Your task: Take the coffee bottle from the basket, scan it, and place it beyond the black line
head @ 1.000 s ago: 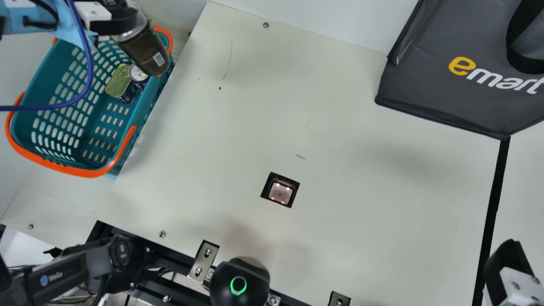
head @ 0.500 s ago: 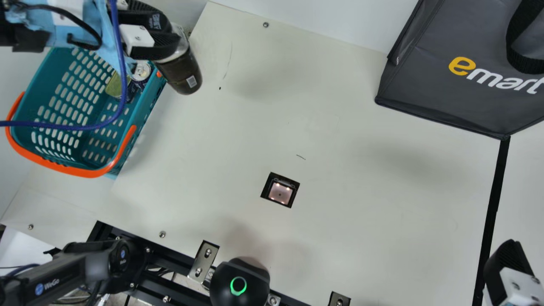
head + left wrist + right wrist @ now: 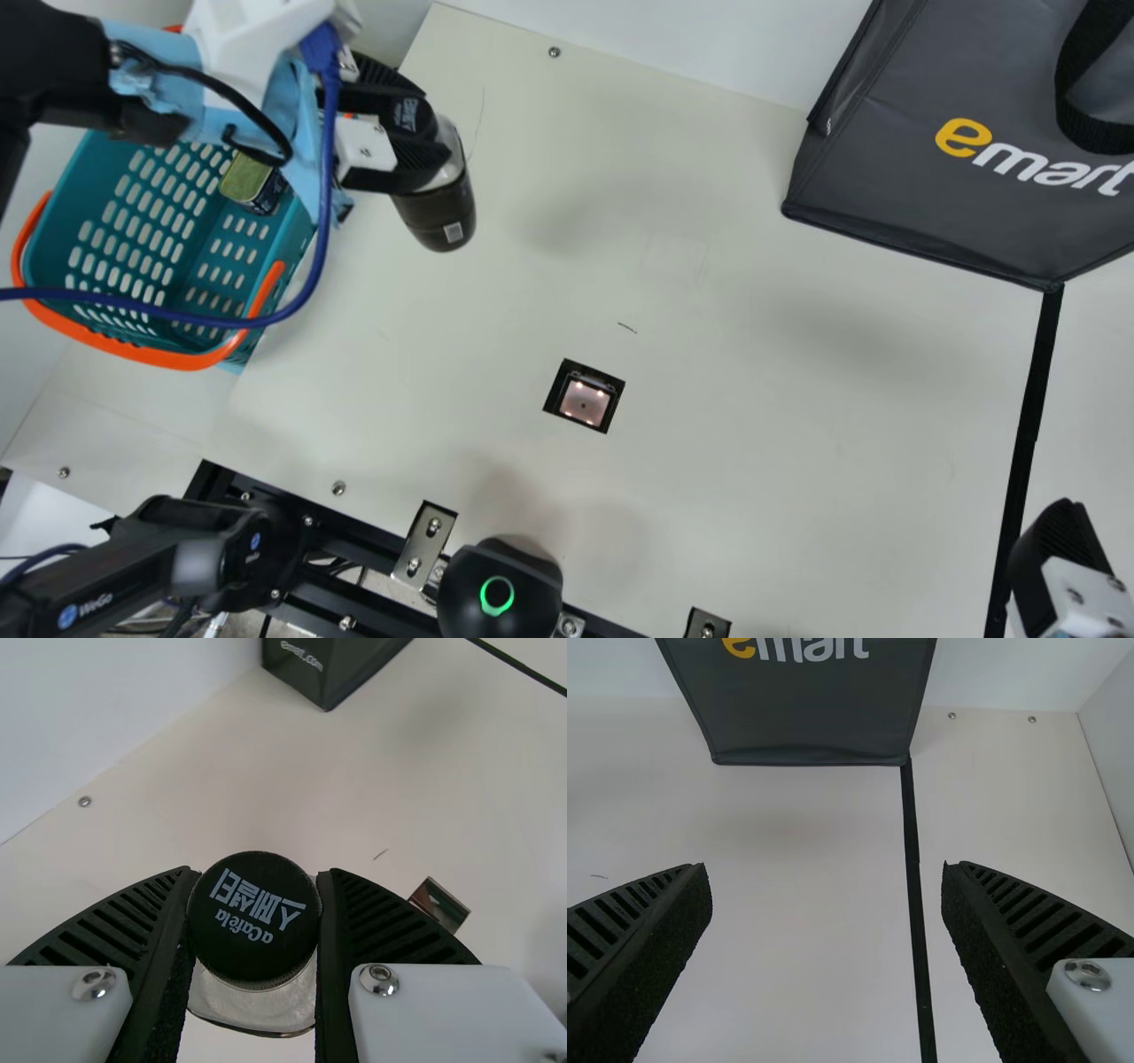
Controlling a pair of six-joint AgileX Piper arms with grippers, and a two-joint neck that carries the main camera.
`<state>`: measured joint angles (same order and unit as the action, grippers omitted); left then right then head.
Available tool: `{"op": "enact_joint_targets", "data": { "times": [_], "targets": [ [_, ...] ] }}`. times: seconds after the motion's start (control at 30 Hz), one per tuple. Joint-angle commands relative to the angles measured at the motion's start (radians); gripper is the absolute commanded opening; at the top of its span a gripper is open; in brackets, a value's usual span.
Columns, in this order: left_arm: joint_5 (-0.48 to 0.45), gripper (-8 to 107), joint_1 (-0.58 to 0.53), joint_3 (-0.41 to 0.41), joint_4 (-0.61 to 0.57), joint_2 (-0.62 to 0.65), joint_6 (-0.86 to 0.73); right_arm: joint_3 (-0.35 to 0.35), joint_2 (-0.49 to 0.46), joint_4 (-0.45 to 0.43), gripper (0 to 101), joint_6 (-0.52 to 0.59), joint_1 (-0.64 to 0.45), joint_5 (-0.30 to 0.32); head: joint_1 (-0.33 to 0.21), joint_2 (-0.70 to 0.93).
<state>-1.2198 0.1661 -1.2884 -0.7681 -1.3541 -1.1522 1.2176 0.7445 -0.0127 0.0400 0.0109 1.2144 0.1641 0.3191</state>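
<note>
Left claw [image 3: 434, 126]: we grip the coffee bottle [image 3: 436, 215], fingers closed to its width | bottle: tilted, above the table [image 3: 753, 461] near the basket [image 3: 89, 190] | right claw [image 3: 1059, 549]: wide open, empty

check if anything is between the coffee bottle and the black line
Nothing visible blocks a straight way from the coffee bottle, in my left gripper, to the middle of the black line. The bag at the line's far end and my right gripper near its other visible end only flank that way.
</note>
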Motion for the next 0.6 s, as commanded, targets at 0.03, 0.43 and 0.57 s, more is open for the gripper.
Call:
{"op": "enact_joint_targets", "data": {
  "times": [0.03,0.43,0.57],
  "targets": [
    [0.000,10,-0.032,0.013,0.005,0.000,-0.010,0.000,0.000,0.000,91,0.000,0.000,0.000,-0.026,0.002],
    [0.000,10,-0.113,0.033,0.018,-0.020,-0.036,0.000,0.000,0.000,91,0.000,0.000,0.000,-0.026,0.002],
    [0.000,10,-0.136,0.036,0.015,-0.027,-0.036,0.000,0.000,0.000,91,0.000,0.000,0.000,-0.026,0.002]
  ]
}}
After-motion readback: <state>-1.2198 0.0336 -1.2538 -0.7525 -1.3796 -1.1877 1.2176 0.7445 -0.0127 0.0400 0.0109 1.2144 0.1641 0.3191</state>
